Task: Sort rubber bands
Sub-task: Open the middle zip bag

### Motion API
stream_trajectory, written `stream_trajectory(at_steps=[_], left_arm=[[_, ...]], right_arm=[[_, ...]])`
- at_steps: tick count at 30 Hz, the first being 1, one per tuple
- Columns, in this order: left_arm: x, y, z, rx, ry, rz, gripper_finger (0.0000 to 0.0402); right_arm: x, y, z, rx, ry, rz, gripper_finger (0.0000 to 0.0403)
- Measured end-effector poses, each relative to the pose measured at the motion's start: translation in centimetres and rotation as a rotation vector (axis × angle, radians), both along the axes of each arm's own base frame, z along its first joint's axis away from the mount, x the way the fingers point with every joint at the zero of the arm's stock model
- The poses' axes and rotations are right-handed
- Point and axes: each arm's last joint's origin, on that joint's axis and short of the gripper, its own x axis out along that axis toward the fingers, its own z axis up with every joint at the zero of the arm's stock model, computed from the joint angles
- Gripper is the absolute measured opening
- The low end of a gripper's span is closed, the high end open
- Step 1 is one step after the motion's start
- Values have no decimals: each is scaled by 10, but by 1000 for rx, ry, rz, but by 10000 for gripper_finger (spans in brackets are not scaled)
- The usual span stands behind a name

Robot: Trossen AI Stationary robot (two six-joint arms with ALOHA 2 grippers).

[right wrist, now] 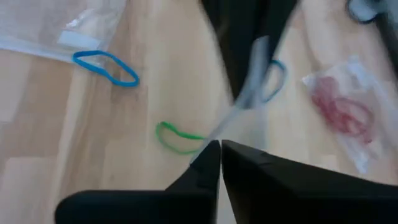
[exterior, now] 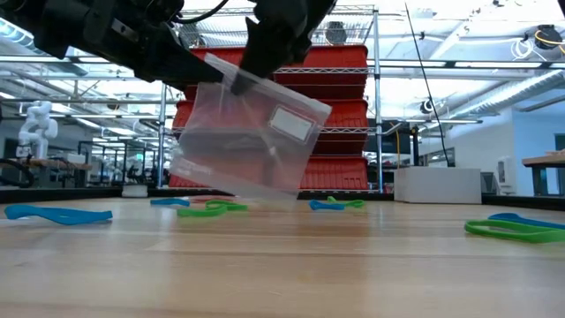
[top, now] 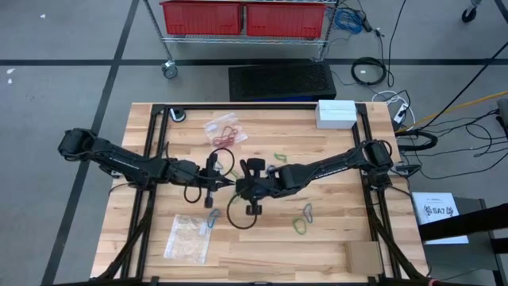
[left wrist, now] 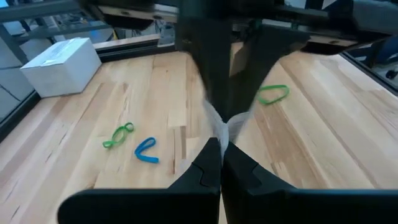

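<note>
Now both grippers pinch one clear bag (exterior: 252,141).
Left gripper (left wrist: 221,149) and right gripper (right wrist: 219,148) look closed on it; rubber bands (exterior: 205,208) seem soft, so grab an edge.

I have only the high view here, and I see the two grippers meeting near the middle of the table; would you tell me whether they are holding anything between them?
Observer: Yes, a clear plastic bag hangs between them, tilted. The low view shows it plainly.
Operator: Thank you. Are both grippers closed on it?
Observer: Each wrist view shows its own fingers pinched shut on the film: the left gripper and the right gripper.
Operator: And is anything inside the bag?
Observer: In the low view it looks empty, with only a white label on its side.
</note>
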Motion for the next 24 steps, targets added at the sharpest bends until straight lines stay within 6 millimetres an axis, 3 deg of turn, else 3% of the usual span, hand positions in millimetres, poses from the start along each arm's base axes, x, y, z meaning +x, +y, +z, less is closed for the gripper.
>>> stream_trajectory(at_steps=[5, 8, 18, 21, 24], left_arm=[[0, 0, 0, 3, -2, 11, 0], [0, 0, 0, 1, -4, 14, 0], [1, 0, 2, -2, -24, 17, 0], [1, 0, 2, -2, -24, 17, 0], [0, 1, 3, -3, -26, 17, 0]], right_arm=[[-3, 7, 0, 13, -11, -53, 6], [-2, 1, 0, -18, -24, -128, 21], [7, -23, 0, 53, -44, -118, 133], [6, -23, -1, 63, -18, -86, 128], [-1, -14, -3, 44, 41, -51, 86]])
